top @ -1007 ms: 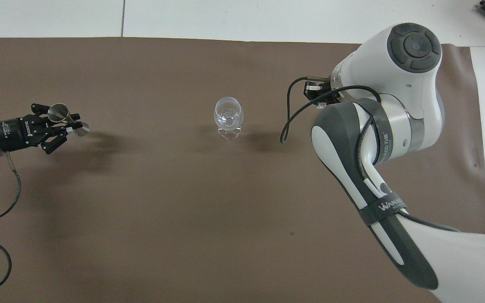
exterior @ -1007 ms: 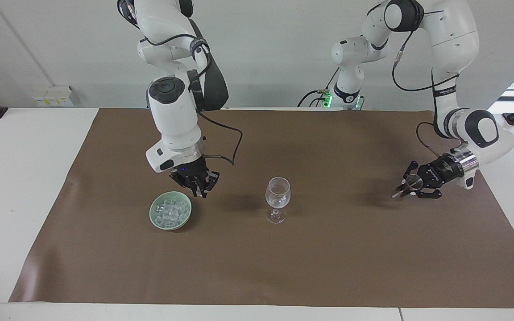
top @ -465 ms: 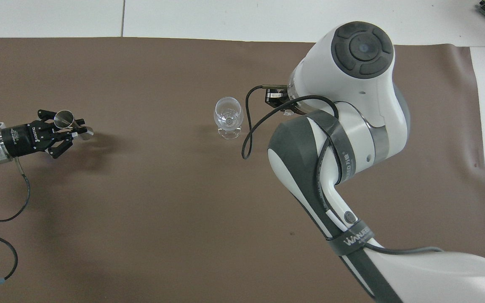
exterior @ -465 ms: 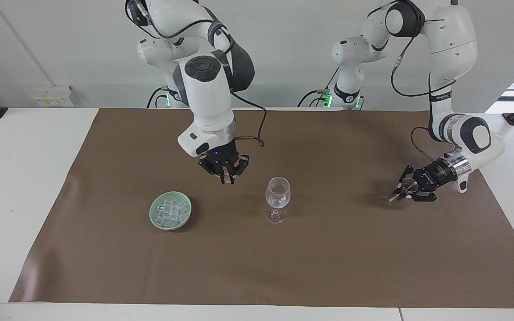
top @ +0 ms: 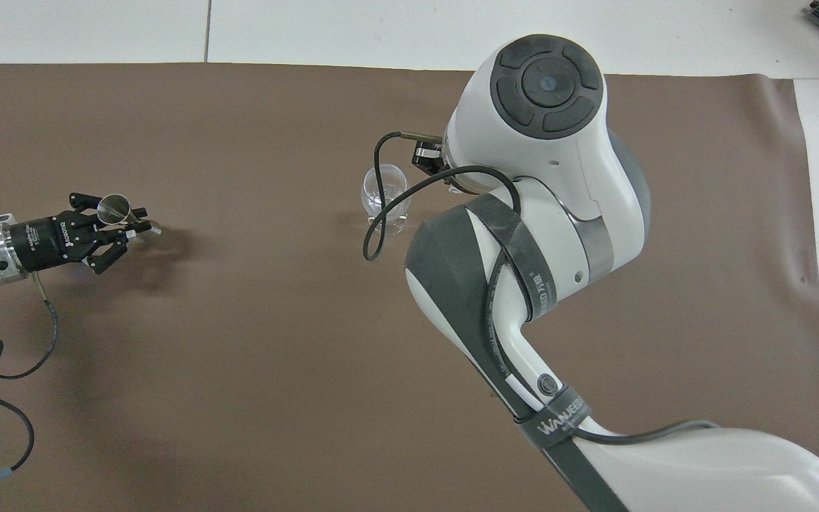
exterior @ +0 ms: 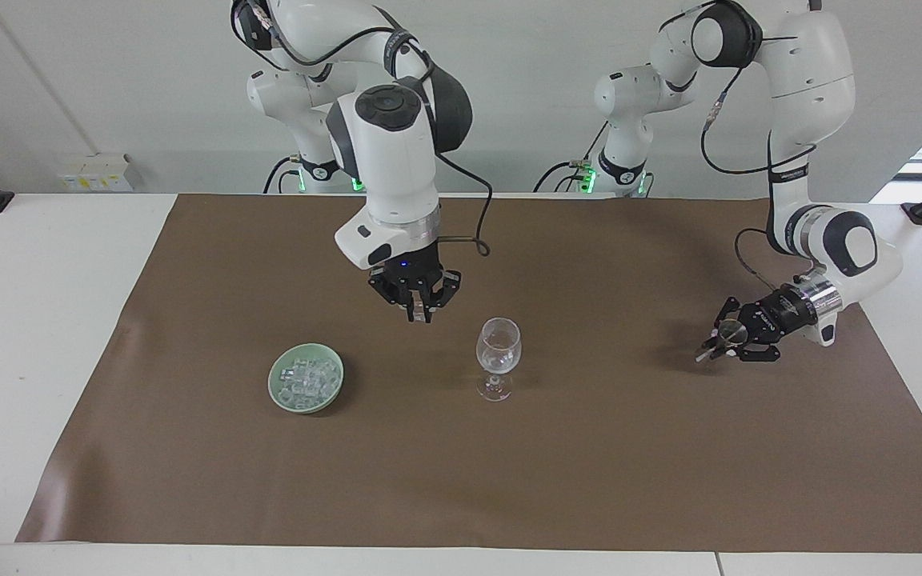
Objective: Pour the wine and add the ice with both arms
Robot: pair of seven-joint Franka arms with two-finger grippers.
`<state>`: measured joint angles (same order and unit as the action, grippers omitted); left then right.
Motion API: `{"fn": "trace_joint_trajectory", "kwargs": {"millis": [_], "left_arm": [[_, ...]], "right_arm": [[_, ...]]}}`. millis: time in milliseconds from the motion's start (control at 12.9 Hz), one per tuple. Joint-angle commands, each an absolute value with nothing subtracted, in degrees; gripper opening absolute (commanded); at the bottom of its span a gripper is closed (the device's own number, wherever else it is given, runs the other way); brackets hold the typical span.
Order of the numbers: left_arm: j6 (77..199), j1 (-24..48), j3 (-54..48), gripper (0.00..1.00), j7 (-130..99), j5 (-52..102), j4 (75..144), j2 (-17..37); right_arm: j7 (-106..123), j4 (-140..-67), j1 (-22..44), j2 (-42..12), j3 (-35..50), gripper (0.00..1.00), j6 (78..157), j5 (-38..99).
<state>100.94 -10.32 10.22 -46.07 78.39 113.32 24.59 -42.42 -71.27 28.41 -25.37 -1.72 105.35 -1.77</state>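
While our right hand [exterior: 419, 314] is travelling from the dish [exterior: 306, 377] to about ten o'clock of the wine glass [exterior: 498, 358], clenched, perhaps on ice, our left hand [exterior: 727, 339] is gripping a metal jigger [top: 114, 210]; dropping ice comes next.

My two arms [exterior: 385, 152] are glossy white with dark grey joint caps, each ending in a silver wrist ring and a black two-fingered gripper with splayed linkages. Black cables loop loose off my wrists, and a dark band printed with white lettering wraps my right forearm [top: 523, 284]. Green lights glow at my bases.
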Motion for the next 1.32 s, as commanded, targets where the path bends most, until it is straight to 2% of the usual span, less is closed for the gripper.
{"fn": "trace_joint_trajectory", "kwargs": {"millis": [0, 465, 852, 1240], "left_arm": [[101.8, -10.5, 10.2, 0.00, -44.6, 80.0, 114.5, 24.3], [103.7, -9.8, 10.2, 0.00, -43.0, 80.0, 115.2, 24.7], [105.2, -9.8, 10.2, 0.00, -42.7, 81.9, 114.6, 25.2], [107.7, -9.8, 9.8, 0.00, -42.8, 84.2, 114.3, 25.9]], "right_arm": [[-41.8, -68.9, 29.6, -26.5, -1.2, 0.00, 103.5, -6.0], [-34.0, -69.3, 29.7, -26.0, 3.2, 0.00, 107.0, -6.7], [-29.1, -71.1, 28.6, -26.0, 3.3, 0.00, 114.2, -1.5], [-26.5, -71.7, 27.9, -26.4, 3.3, 0.00, 117.4, 0.7]]}}
